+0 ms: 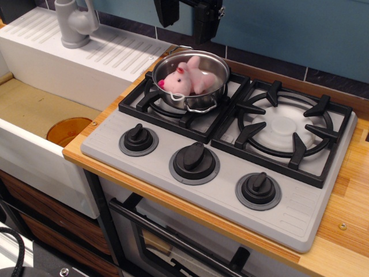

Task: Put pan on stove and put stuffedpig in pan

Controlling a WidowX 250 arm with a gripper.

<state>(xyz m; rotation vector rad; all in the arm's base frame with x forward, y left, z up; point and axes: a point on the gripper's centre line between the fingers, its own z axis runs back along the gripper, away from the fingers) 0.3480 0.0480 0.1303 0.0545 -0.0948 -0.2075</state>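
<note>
The black two-fingered gripper (185,14) hangs at the top edge of the view with its fingers spread apart and nothing between them, directly above the round shiny stainless-steel pan (191,79). Inside that pan lies the small pale pink plush stuffedpig (187,78), on its side with its darker pink snout towards the left rim, clear of the fingers. The pan sits on the left black grate of the grey two-burner toy stove (219,156), whose right burner shows a bare white cap and whose three black knobs line the front. The stove rests on a light wooden countertop (340,222). To the left stands a white sink (52,86) with a grey faucet (75,23).
</note>
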